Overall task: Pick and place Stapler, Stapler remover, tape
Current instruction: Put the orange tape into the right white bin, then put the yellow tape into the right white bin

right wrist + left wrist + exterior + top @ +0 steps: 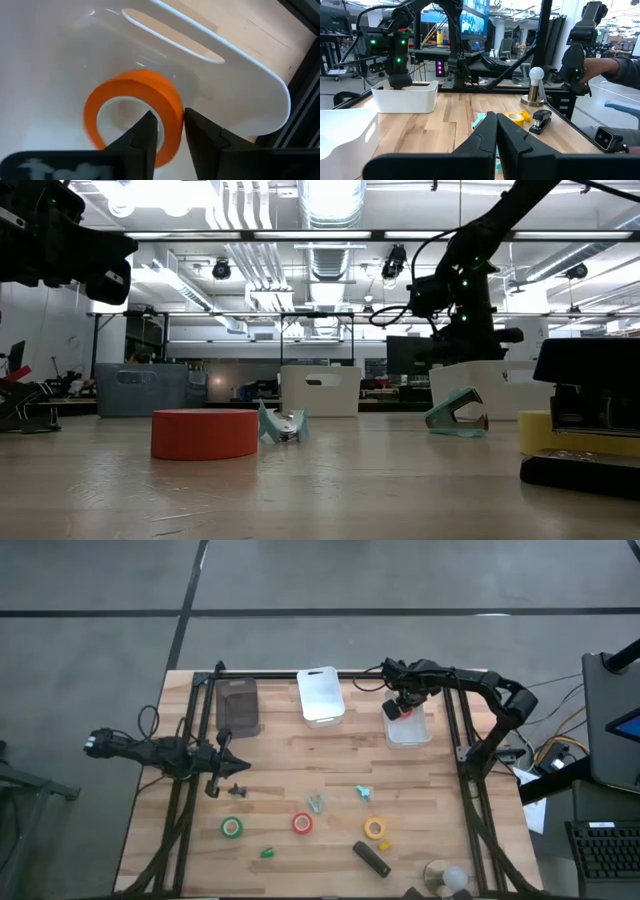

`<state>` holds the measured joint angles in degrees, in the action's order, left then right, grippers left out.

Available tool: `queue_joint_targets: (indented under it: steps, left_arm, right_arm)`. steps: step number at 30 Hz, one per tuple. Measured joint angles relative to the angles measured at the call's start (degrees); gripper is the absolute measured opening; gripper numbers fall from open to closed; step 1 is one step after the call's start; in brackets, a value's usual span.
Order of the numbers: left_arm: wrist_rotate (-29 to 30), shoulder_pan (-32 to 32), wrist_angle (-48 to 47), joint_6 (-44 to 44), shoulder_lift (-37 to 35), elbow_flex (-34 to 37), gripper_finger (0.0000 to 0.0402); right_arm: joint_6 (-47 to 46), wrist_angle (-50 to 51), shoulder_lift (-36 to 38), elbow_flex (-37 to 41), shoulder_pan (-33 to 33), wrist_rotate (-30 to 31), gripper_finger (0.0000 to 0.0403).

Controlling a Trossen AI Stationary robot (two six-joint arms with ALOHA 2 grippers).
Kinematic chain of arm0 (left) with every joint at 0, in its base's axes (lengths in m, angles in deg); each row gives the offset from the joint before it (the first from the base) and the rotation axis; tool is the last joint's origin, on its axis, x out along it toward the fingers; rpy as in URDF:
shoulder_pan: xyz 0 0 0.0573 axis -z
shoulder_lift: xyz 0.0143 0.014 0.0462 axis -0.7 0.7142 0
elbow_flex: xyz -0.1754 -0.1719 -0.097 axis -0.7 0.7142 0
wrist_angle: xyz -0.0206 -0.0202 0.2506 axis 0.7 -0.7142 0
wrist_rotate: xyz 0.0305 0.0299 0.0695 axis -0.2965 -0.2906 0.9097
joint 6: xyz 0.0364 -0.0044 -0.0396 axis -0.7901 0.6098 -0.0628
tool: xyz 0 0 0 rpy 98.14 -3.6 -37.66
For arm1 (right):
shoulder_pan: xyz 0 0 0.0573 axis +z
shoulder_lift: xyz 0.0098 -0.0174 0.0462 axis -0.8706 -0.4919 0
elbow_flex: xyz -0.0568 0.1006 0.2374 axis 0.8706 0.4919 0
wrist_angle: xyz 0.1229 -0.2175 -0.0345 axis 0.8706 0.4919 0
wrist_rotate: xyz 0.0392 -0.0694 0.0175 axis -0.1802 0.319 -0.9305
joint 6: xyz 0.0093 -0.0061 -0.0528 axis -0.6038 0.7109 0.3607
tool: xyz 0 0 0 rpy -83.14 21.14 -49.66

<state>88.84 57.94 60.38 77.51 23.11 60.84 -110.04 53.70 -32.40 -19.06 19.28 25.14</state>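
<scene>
My right gripper (403,708) points down into the far-right white bin (410,732) and is opening around a red-orange tape roll (135,107). On the near half of the table lie a green tape roll (232,827), a red one (302,823) and a yellow one (375,829), each flat on its side. The black stapler (371,859) lies near the front edge. Two teal staple removers (316,804) (365,793) lie mid-table. My left gripper (235,766) is shut and touches nothing; it hovers level over the table's left part. My right gripper has the roll's wall (172,117) between its two fingers, one finger (142,135) inside the open centre and the other (200,135) outside. The fingers come from above, pointing steeply down. The roll is roughly flat inside the bin; the fingers hide its lower rim.
A dark bin (238,705) and a second white bin (320,695) stand along the far edge. A small black piece (237,789) and a small green piece (267,852) lie at the near left. A bulb on a stand (447,877) sits at the near right corner.
</scene>
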Motion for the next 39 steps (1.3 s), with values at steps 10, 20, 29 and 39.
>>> queue_joint_targets:
  steps: [10,20,29,39]
  left_arm:
    - [0.0,0.0,0.0,0.0,0.0,0.0,0.001]
    - [0.0,0.0,0.0,0.0,0.0,0.0,0.001]
    - [0.0,0.0,0.0,0.0,0.0,0.0,0.001]
    - [0.0,0.0,0.0,0.0,0.0,0.0,0.001]
  right_arm:
    - [0.4,0.0,0.9,0.0,0.1,0.1,0.0143]
    - [-0.1,1.4,7.6,-0.1,4.5,-0.3,0.0156]
    - [-2.9,1.3,12.8,-0.1,17.8,-0.6,0.014]
    - [-10.4,-3.3,13.4,-0.1,36.8,-2.1,0.0127]
